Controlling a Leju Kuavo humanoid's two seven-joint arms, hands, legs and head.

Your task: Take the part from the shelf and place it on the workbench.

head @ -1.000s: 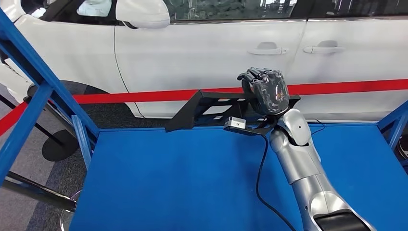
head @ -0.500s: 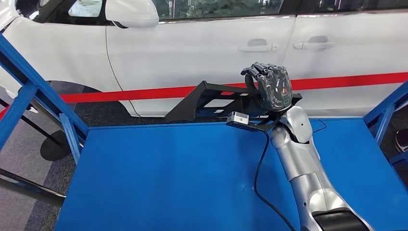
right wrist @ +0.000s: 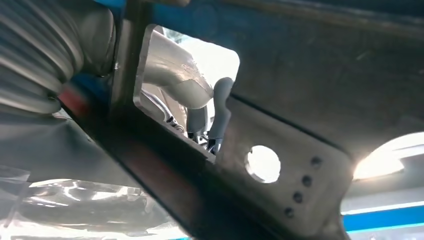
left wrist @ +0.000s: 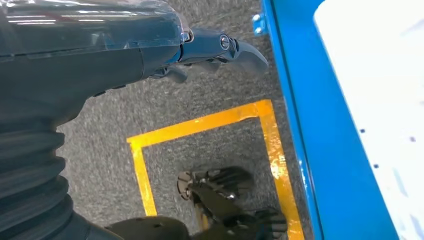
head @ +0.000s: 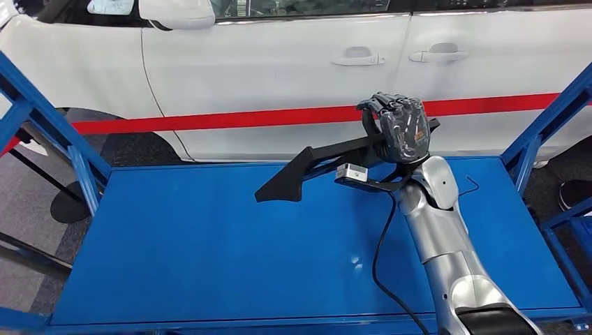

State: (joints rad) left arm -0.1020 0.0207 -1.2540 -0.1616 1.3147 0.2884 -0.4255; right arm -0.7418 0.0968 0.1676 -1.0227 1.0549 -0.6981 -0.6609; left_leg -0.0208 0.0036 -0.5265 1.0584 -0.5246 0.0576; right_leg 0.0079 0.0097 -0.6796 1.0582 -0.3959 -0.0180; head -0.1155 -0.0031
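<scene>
Currently, operator, starting at your left: the blue frame post (head: 42, 129) stands beside the workbench (head: 209, 244), with a white car (head: 279, 63) and a red barrier tape (head: 209, 120) beyond it. Your left hand (left wrist: 150, 47) hangs over grey carpet marked with yellow floor tape (left wrist: 200, 125); nothing sits in it, and the fingers you can see lie straight. Moving right, the black part (head: 307, 167) is held above the blue workbench, its left tip tilted down toward the surface. Your right hand (head: 398, 129) grasps its right end, fingers wrapped over the top.
</scene>
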